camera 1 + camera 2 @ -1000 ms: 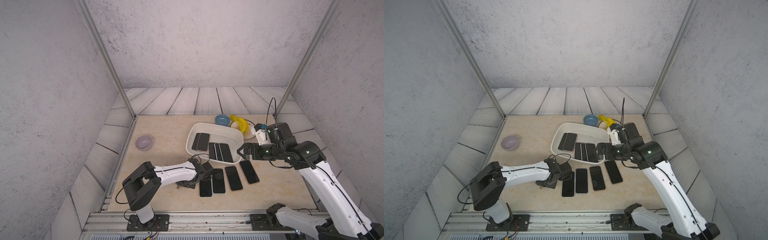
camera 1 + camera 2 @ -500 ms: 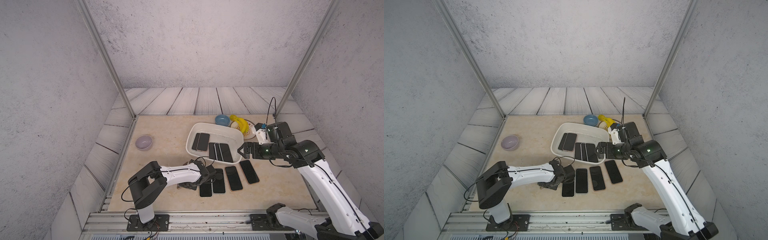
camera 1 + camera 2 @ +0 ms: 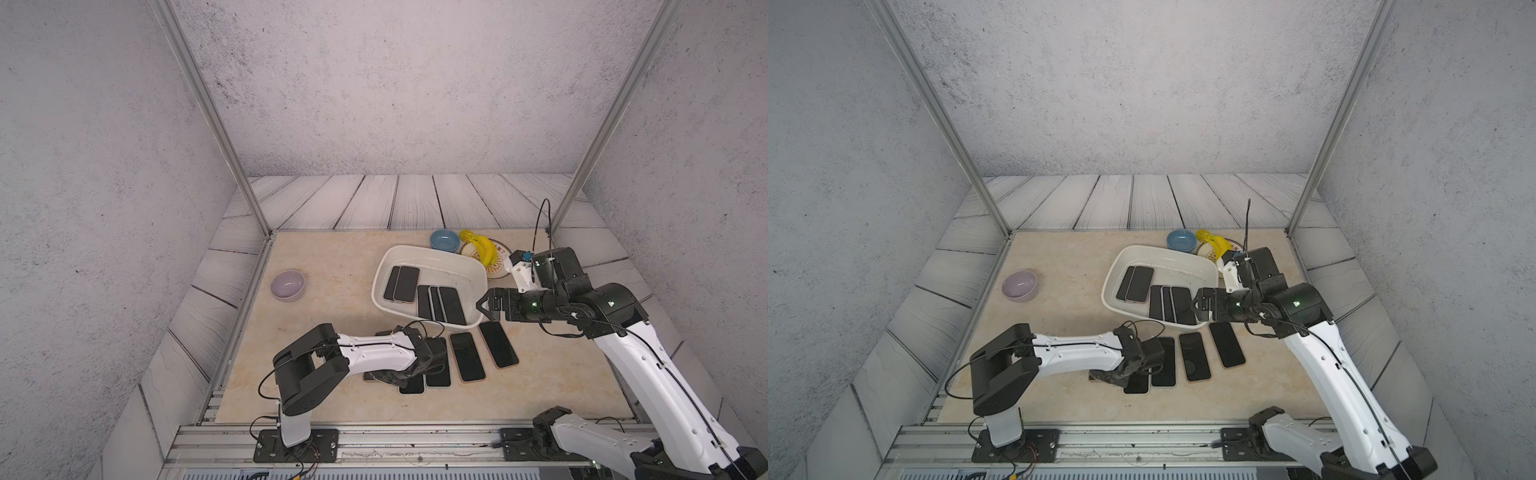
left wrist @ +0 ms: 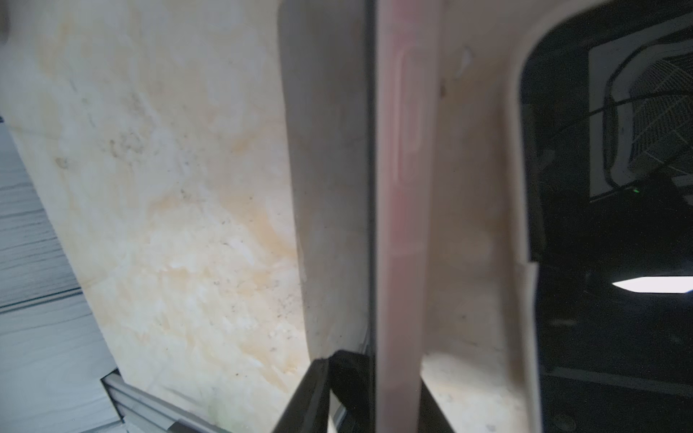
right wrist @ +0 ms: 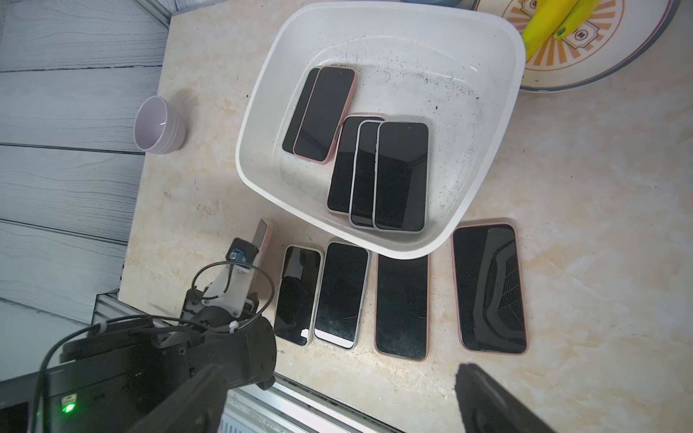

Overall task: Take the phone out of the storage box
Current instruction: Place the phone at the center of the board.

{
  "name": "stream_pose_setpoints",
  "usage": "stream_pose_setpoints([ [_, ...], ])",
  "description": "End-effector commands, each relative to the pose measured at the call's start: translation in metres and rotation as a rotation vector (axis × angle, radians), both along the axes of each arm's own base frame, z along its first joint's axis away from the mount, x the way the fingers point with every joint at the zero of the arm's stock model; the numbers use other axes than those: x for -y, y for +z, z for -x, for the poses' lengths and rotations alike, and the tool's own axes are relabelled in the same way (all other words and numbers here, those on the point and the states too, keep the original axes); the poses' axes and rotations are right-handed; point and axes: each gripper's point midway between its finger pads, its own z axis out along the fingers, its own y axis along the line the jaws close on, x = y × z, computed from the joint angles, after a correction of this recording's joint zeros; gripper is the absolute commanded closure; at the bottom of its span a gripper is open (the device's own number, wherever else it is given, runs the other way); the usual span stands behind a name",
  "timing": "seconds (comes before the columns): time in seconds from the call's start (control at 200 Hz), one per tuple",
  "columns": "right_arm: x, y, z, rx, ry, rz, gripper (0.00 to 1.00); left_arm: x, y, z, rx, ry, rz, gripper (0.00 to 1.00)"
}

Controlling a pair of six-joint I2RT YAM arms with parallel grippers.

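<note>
Phones [image 5: 401,176] in storage box [image 5: 498,112] | right end effector [image 3: 484,309] beside rim, jaws spread

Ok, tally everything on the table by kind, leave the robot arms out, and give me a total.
Phones inside the storage box: 5
Flat phones on the table: 4
Phone on edge: 1
Storage box: 1
Bowls, a blue bowl and a lilac bowl: 2
Plate: 1
Banana bunch: 1
Total: 15

Can't really see the left hand [image 4: 378,393] grip
The pink phone [image 4: 405,187] right at it is just a blurry strip running off frame, and a finger [image 4: 345,375] shows on each side of it; in both top views the wrist covers that hand.
</note>
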Motion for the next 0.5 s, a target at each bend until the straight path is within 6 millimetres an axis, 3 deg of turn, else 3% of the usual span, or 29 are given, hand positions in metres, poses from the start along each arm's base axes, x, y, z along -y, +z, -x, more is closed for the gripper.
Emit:
stream_pose_setpoints([
  [0.0, 0.004, 0.001, 0.004, 0.013, 0.005, 0.011, 0.00, 0.045, -0.011, 0.011, -0.066, 0.012, 0.182, 0.63],
  [0.2, 0.006, 0.001, 0.004, 0.018, 0.000, 0.011, 0.00, 0.044, -0.006, 0.013, -0.065, 0.002, 0.181, 0.54],
  [0.28, 0.005, 0.002, 0.003, 0.018, 0.001, 0.010, 0.00, 0.041, -0.002, 0.012, -0.056, 0.003, 0.178, 0.40],
  [0.495, 0.004, 0.006, 0.000, 0.018, 0.000, 0.001, 0.00, 0.024, -0.009, 0.014, -0.053, 0.032, 0.142, 0.37],
])
